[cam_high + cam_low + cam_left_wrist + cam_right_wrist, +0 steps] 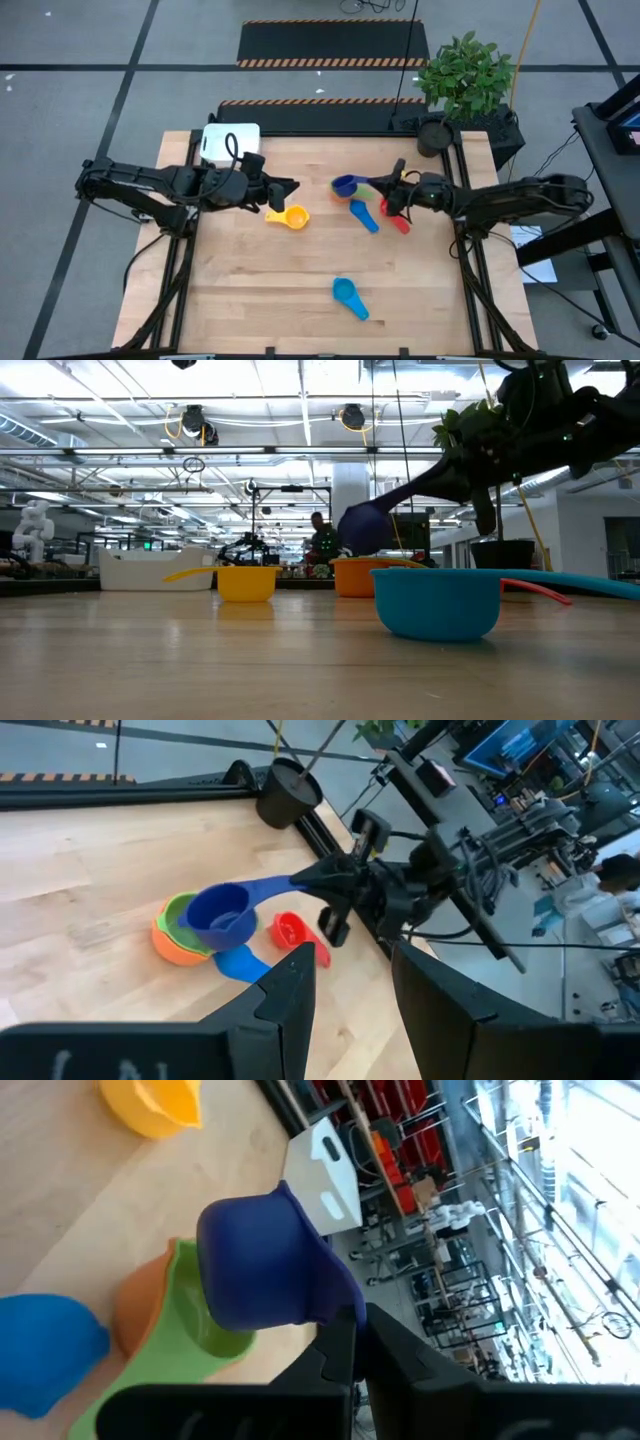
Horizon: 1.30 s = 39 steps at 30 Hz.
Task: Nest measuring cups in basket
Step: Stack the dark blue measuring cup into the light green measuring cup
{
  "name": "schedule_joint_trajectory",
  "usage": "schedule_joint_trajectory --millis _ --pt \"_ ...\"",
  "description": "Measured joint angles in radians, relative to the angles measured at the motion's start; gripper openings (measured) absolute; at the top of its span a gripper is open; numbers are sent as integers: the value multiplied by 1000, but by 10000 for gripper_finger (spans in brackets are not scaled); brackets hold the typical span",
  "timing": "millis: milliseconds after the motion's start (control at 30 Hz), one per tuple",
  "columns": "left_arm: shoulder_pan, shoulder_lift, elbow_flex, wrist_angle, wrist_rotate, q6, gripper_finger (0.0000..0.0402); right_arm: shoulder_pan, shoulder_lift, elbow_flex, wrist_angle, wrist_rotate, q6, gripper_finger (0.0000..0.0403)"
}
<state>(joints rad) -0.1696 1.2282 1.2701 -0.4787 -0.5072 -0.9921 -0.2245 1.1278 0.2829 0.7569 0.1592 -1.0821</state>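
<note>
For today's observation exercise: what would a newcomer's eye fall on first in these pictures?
Probably the dark blue cup, held by its handle in the right gripper just above the green cup nested in the orange cup. Next, the yellow cup beside the left gripper.

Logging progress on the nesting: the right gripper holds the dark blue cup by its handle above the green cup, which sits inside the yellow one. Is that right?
Not quite. The green cup sits inside the orange cup, as the left wrist view shows. The yellow cup lies apart, near the left gripper. The right gripper does hold the dark blue cup above them.
</note>
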Motion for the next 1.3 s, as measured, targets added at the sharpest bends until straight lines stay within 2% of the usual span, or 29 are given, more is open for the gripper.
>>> schedule_joint_trajectory --millis 367,633,1100,1300 --pt "-10 0 0 7 11 -35 136 -1 133 0 109 9 -8 0" --pt "-25 0 0 12 11 -34 136 -1 148 0 120 20 4 6" --pt "-31 0 0 11 11 -32 136 -1 148 0 26 -30 186 98" --pt "-35 0 0 11 11 -32 136 -1 148 0 -7 -30 412 135"
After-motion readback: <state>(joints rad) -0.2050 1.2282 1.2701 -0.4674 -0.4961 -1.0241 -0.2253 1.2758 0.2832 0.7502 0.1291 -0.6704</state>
